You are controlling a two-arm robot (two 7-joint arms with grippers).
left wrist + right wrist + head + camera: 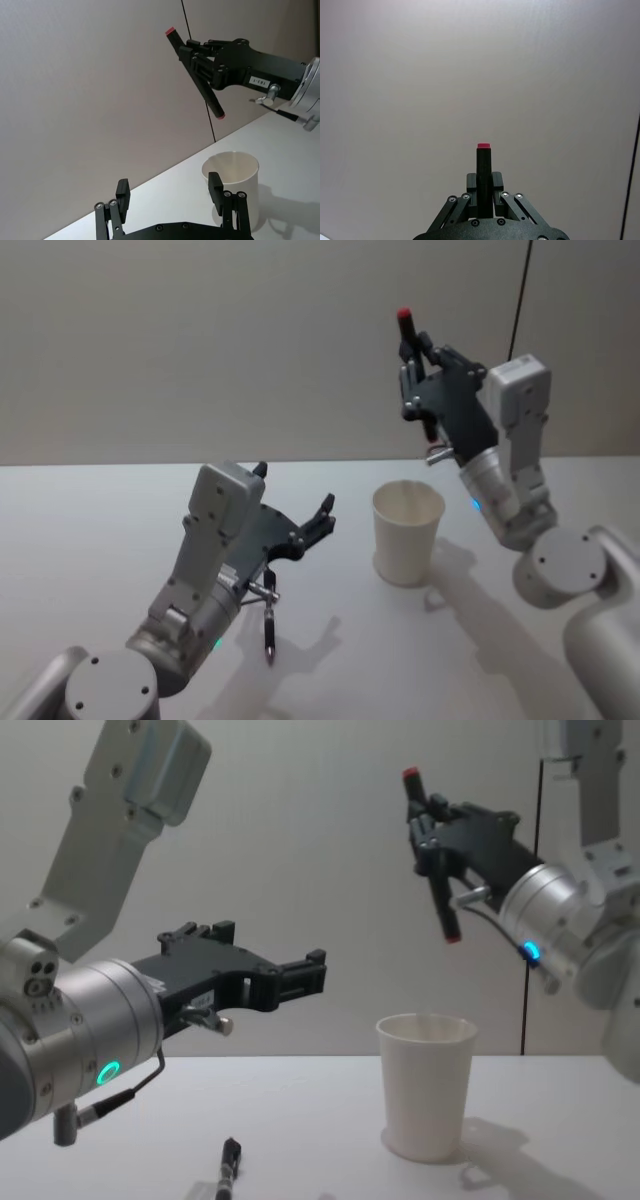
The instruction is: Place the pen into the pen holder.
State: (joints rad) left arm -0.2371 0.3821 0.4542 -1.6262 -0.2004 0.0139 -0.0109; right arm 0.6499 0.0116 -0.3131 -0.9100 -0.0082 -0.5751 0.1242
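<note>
Pen, tilted, sits clamped in the right gripper high at the cup's 12 o'clock. Released from there, it may strike the rim, bounce out or tip the light cup. The left gripper, fingers apart, hovers at 8 o'clock over a second pen.
</note>
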